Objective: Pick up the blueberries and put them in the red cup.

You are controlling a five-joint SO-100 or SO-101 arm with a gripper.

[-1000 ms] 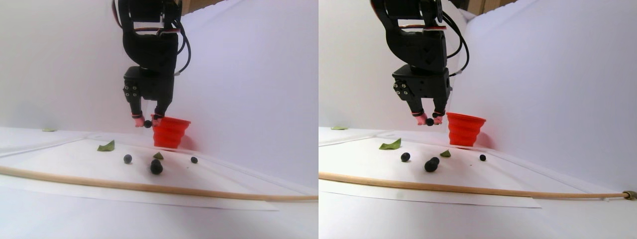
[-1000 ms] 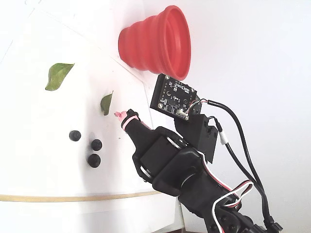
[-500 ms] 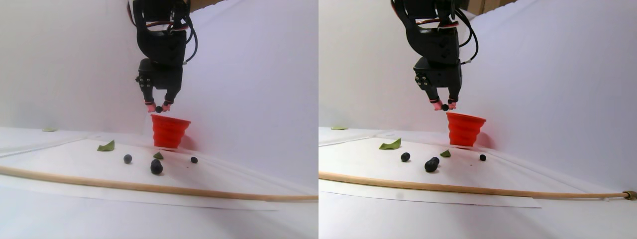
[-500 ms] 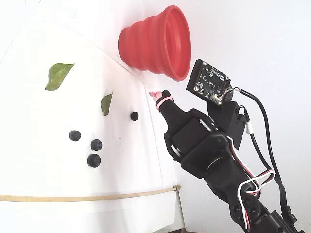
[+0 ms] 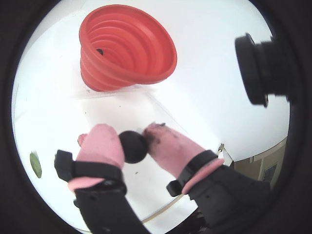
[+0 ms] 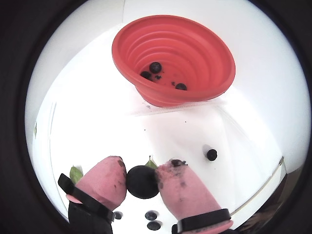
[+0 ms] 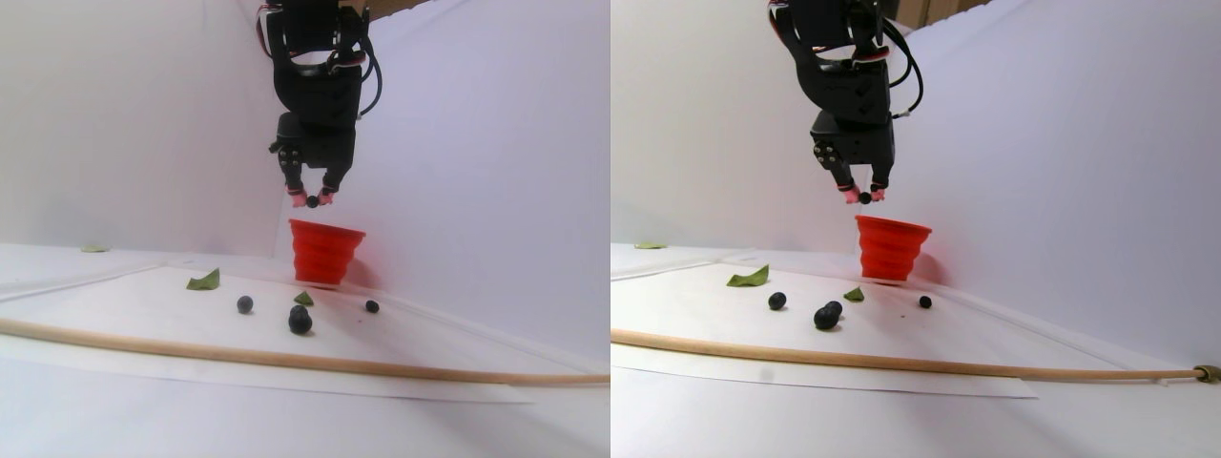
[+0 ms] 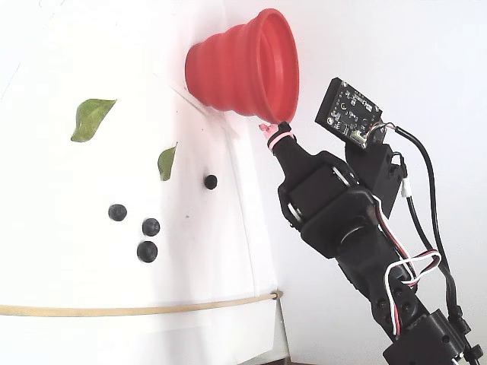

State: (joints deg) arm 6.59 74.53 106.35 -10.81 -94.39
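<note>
Gripper [image 5: 133, 142] in a wrist view clamped one berry [image 5: 133, 146] between pink fingertips [image 5: 101, 145], short of the cup [image 5: 127, 46]. In a wrist view the cup [image 6: 204, 83] held three berries [image 6: 155, 67]; more lay on the sheet [image 6: 97, 126]. In the stereo pair view the gripper [image 7: 312, 200] hung above the cup rim. In the fixed view four berries [image 8: 151, 226] and two leaves [image 8: 91, 117] lay on the sheet.

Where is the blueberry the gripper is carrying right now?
In both wrist views the blueberry is pinched between the pink fingers, held in the air short of the red cup.
</note>
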